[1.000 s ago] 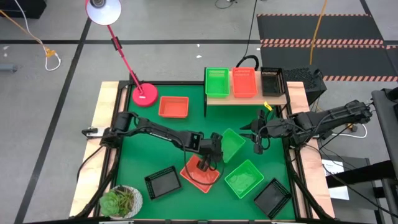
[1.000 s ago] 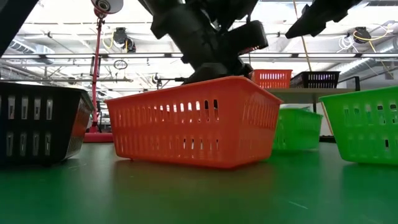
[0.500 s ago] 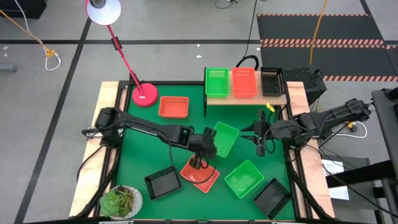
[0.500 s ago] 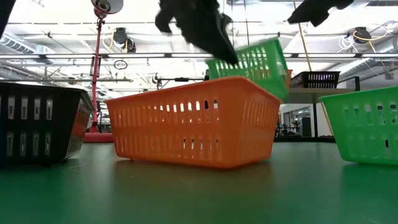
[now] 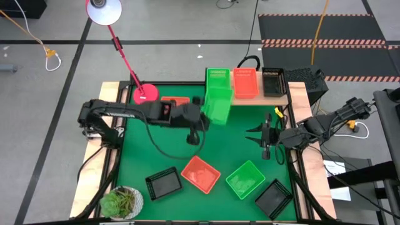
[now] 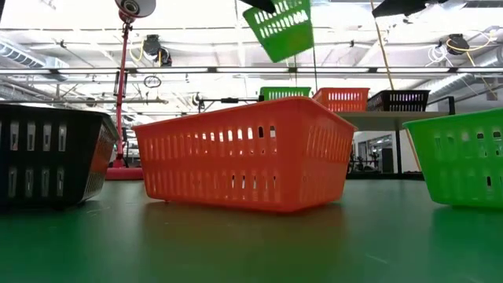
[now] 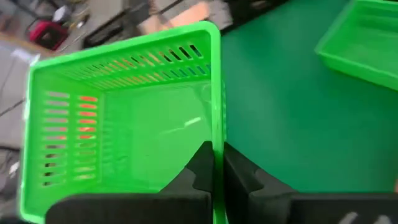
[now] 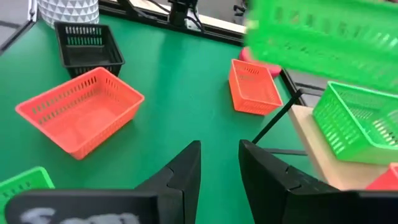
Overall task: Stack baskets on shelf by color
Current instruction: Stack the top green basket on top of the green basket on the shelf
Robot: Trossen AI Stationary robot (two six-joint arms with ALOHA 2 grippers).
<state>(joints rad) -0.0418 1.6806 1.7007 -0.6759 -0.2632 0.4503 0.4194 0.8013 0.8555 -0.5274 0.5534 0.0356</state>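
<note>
A green basket (image 5: 218, 107) hangs tilted in the air just in front of the shelf (image 5: 247, 99), near the green one already on its left end. The left end effector (image 7: 217, 163) is clenched on its rim. The right end effector (image 5: 265, 136) hovers released above the green surface (image 5: 137, 156), right of centre. An orange basket (image 5: 200, 174) sits on the near part of the surface.

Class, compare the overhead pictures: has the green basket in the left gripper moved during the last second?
Yes. The held green basket, clamped by the left gripper, has travelled from mid-table up to the shelf, now overlapping the green basket on the shelf.
</note>
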